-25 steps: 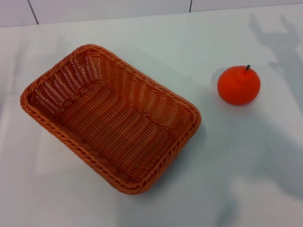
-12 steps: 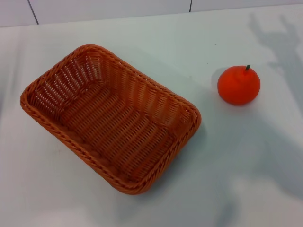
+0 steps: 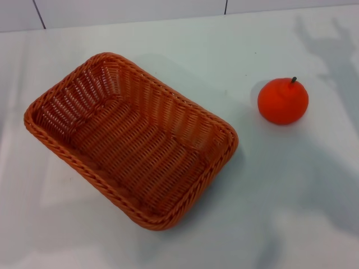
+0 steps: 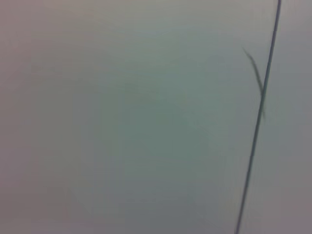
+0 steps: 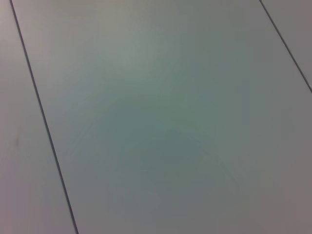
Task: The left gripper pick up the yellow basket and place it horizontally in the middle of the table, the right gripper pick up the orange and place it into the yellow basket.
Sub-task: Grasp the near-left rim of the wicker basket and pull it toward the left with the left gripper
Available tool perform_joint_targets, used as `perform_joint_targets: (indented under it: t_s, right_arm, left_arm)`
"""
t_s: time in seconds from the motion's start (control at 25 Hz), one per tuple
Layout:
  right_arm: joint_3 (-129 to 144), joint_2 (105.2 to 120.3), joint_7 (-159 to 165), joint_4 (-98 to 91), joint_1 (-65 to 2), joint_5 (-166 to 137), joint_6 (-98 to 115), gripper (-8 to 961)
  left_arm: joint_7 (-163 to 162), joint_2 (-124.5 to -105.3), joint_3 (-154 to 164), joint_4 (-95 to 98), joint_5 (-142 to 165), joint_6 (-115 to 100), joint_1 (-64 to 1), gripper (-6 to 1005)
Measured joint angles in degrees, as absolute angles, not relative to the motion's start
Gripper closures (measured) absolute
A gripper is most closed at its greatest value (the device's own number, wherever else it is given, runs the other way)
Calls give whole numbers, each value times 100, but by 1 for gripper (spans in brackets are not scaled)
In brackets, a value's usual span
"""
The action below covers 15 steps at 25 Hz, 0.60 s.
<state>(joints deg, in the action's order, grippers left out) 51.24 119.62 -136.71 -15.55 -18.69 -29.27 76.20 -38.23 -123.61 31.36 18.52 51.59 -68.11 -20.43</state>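
Both grippers out of sight, right fingers open going by the shadow, left fingers impossible to judge — yellow basket (image 3: 132, 140) sits skewed, so an off-centre rim grab could twist it into the orange (image 3: 282, 101).

Looks like a lab/test room, not a home: plain smooth white tabletop (image 3: 168, 33) w/ only staged props, pale wall panels (image 3: 129, 11) behind split by thin dark seams (image 5: 41, 117); wrist views show similar seamed panels.
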Motion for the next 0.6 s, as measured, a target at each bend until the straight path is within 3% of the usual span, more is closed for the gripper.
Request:
perform_joint_targets:
  t_s: [0.24,0.6]
  right_arm:
    - [5124,11960,-13593,-1556,-1899,-2932,7612,18]
    - [5147,11947,-13544,-1598,-1940,-2958,7574,22]
  left_arm:
    - [-6017,-12125,3856,2697,5868,-6758,-1870,127]
    - [-9784,-11453,4068,3977,9578,-7348,-2557,127]
